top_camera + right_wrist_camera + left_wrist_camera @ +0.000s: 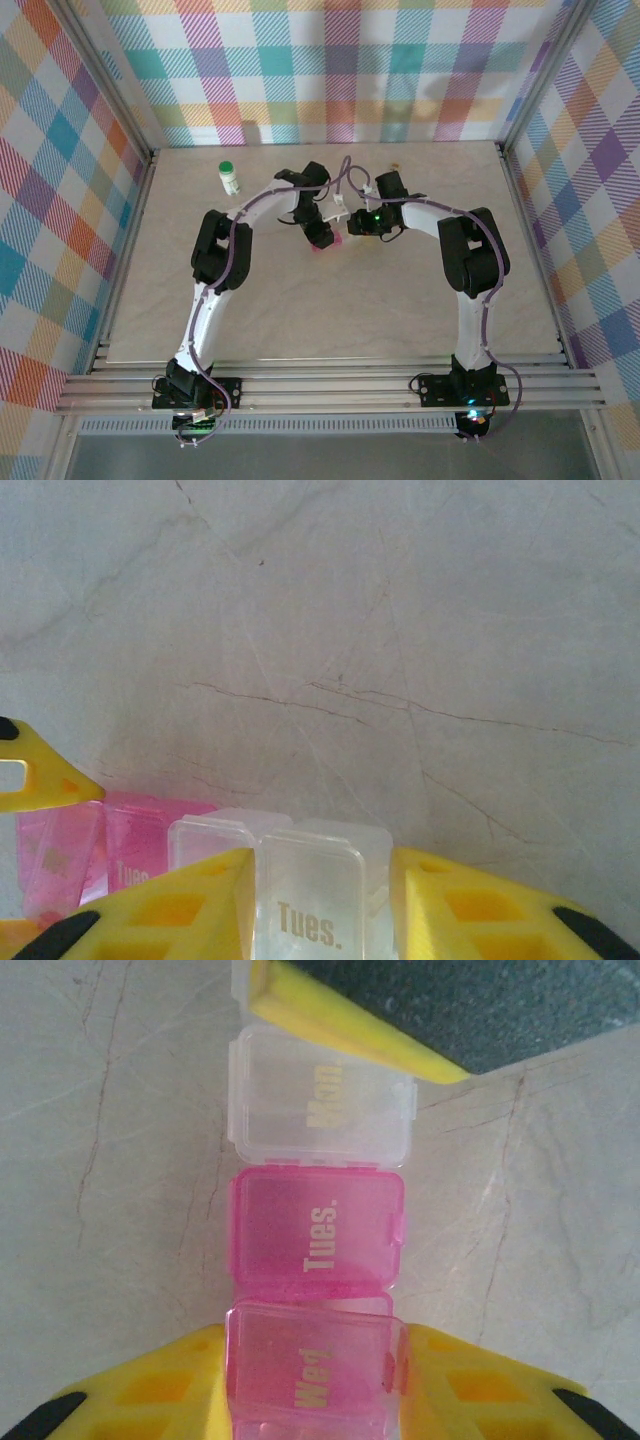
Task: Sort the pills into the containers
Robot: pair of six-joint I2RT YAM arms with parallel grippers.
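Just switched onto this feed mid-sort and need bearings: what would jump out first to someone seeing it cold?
Both arms meet at mid-table over the pink pill box. The left gripper is closed on its "Wed" compartment, while the right gripper straddles a separate clear box's compartment marked "Tues.". A white bottle with green cap stands at the back left.

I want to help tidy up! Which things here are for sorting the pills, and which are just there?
For the job:
- pink pill box, pinched by the left gripper
- white bottle with green cap
- tiny amber bottle, too small to see well

Just there:
- table
- checked walls
- metal rail
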